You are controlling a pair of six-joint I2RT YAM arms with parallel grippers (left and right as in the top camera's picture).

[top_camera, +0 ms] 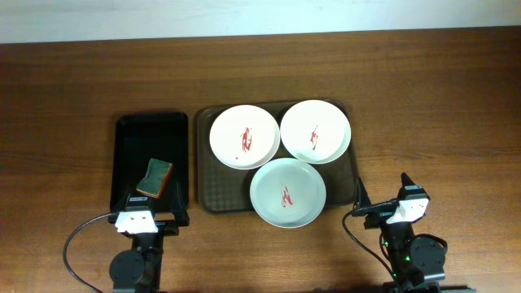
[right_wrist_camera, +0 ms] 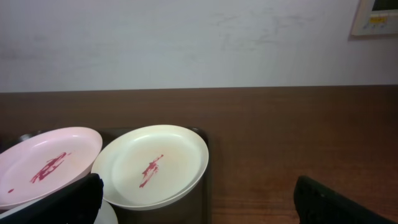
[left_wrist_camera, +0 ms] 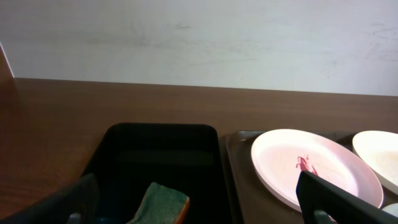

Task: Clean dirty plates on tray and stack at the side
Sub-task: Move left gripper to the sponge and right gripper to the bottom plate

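Three round plates lie on the dark brown tray [top_camera: 216, 191], each with a red smear at the centre: one at the back left [top_camera: 244, 137], one at the back right [top_camera: 316, 131], and a pale greenish one at the front [top_camera: 287, 193]. My left gripper [top_camera: 155, 208] is open and empty at the near end of the black tray. My right gripper [top_camera: 383, 192] is open and empty, just right of the brown tray's near right corner. The left wrist view shows the back left plate [left_wrist_camera: 311, 165]. The right wrist view shows the back right plate [right_wrist_camera: 155, 162] and the back left plate [right_wrist_camera: 43, 162].
A narrower black tray [top_camera: 122, 163] stands left of the brown tray and holds a green and orange sponge [top_camera: 155, 177], which also shows in the left wrist view [left_wrist_camera: 163, 202]. Bare wooden table lies right of the brown tray [right_wrist_camera: 298, 143]. A white wall runs behind.
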